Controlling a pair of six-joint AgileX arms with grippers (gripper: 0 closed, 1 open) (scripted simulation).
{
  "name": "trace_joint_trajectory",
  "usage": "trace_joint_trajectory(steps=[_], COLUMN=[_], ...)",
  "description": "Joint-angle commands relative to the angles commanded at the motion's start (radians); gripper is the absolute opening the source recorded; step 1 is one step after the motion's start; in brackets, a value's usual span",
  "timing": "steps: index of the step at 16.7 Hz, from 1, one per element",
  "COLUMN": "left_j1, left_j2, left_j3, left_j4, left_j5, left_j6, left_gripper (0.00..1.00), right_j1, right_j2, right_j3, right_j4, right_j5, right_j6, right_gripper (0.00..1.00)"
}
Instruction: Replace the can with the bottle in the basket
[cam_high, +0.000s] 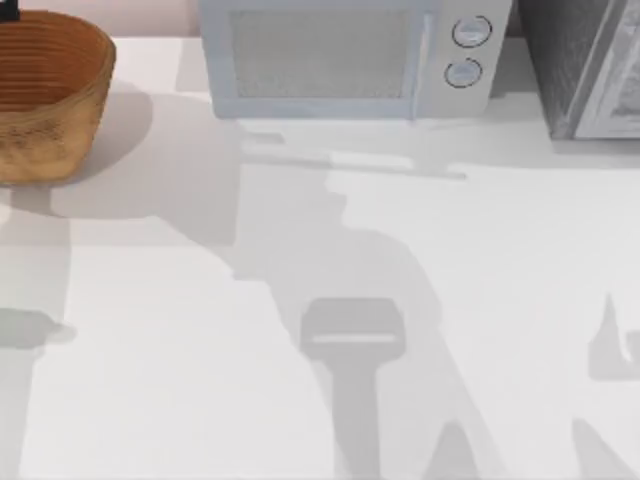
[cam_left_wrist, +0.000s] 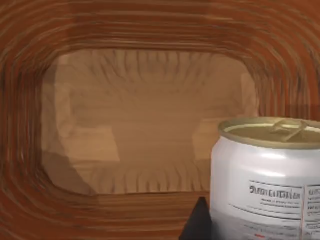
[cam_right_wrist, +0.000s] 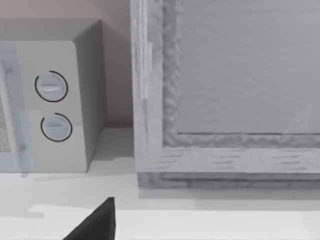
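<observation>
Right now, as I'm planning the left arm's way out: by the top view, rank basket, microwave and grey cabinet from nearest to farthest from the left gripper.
The left gripper is above the basket, holding the can.
1. The basket, back left: it is under the gripper.
2. The microwave, back centre.
3. The grey cabinet, back right.
The right gripper faces microwave and cabinet.
</observation>
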Motion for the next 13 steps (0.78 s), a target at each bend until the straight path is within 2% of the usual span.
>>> trace_joint_trajectory(steps=[13], left_j1=[-0.11], left_j2=[-1.521], left_j3=[-1.385], left_j4=[0.694], left_j5=[-0.154], left_j6=[-0.073], left_gripper=[0.0], right_j1=[0.0], right_j2=[0.0], right_j3=[0.0], right_j4=[0.0], right_j5=[0.0], right_j6=[0.0], right_gripper=[1.0])
